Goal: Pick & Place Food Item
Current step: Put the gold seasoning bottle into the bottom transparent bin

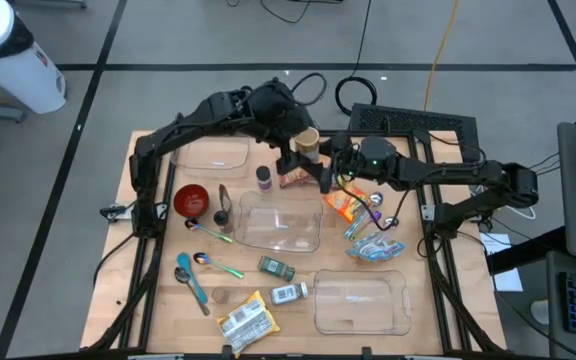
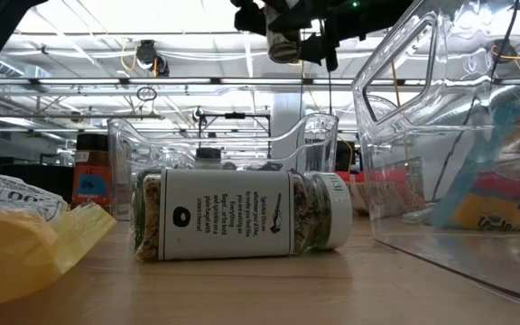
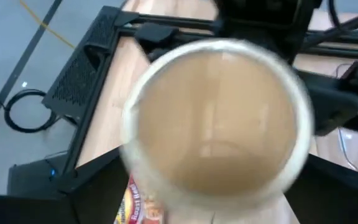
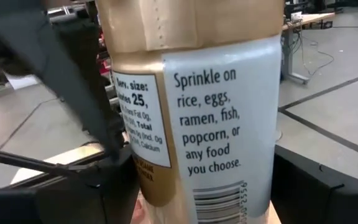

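A seasoning jar (image 1: 308,138) with a tan lid (image 3: 216,118) and a white label (image 4: 210,118) hangs upright in the air above the table's far middle; the low view shows the jar (image 2: 284,45) high up. My right gripper (image 4: 204,180) reaches in level from the table's right and is shut on the jar's lower body. My left gripper (image 3: 216,165) slants down from the far left, open, one finger on either side of the jar's top. In the high view my left gripper (image 1: 296,150) and my right gripper (image 1: 320,162) meet at the jar. My right gripper pinches the jar's lower body (image 4: 151,186) between its two fingers, one on each side. The fingers come level from the table's right side. The jar stands upright in the hold, lid up, lifted clear of the table.
Below the jar lie a pink packet (image 1: 296,180) and a small dark jar (image 1: 264,178). Clear containers sit at centre (image 1: 278,225), near right (image 1: 363,300) and far left (image 1: 213,152). A red bowl (image 1: 190,200), orange snack packets (image 1: 346,205), spoons (image 1: 193,280) and lying jars (image 2: 242,215) are spread about.
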{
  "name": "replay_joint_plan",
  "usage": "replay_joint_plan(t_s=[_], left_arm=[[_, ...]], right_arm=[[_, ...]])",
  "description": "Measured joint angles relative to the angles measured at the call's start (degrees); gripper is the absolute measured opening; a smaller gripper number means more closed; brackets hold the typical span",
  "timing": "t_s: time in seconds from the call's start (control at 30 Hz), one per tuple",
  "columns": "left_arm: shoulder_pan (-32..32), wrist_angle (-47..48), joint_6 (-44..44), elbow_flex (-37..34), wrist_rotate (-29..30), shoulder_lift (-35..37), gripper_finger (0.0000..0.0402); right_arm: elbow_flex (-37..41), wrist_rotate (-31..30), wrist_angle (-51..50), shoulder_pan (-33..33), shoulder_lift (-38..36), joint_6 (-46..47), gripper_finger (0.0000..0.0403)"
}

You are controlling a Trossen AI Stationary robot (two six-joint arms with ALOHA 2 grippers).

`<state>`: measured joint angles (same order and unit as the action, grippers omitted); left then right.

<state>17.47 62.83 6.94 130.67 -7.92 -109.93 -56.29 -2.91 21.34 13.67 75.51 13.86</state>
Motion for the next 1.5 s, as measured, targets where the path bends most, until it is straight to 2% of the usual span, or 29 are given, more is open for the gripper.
replay_joint_plan(t_s=[0.27,0.47,0.6,0.83,1.07,1.23,1.5], left_arm=[[5.03,0.26,0.44,0.04,-2.66,4.67,0.0338],[9.58,-0.53,-0.32,0.04,-10.26,6.55,0.0322],[10.76,-7.08,-3.11,-1.7,-16.87,6.51,0.0314],[8.44,-24.61,-8.53,-11.58,-23.27,6.42,0.0318],[6.5,-41.6,-13.83,-20.61,-23.69,6.42,0.0315],[5.01,-51.01,-15.01,-24.49,-22.93,6.41,0.0307],[4.36,-52.63,-14.71,-25.29,-21.92,6.42,0.0304]], right_arm=[[0.0,3.1,0.49,2.42,-4.29,1.83,0.0276],[-0.02,3.16,0.77,3.92,-7.85,1.73,0.0276],[-0.02,3.22,0.58,4.82,-8.51,1.69,0.0275],[-0.02,6.17,0.67,5.9,-8.51,2.37,0.0275],[-0.02,8.45,0.72,5.92,-8.53,2.83,0.0275],[-0.11,9.04,0.94,5.92,-8.68,3.48,0.0275],[-0.13,9.94,0.88,5.92,-8.66,3.57,0.0273]])
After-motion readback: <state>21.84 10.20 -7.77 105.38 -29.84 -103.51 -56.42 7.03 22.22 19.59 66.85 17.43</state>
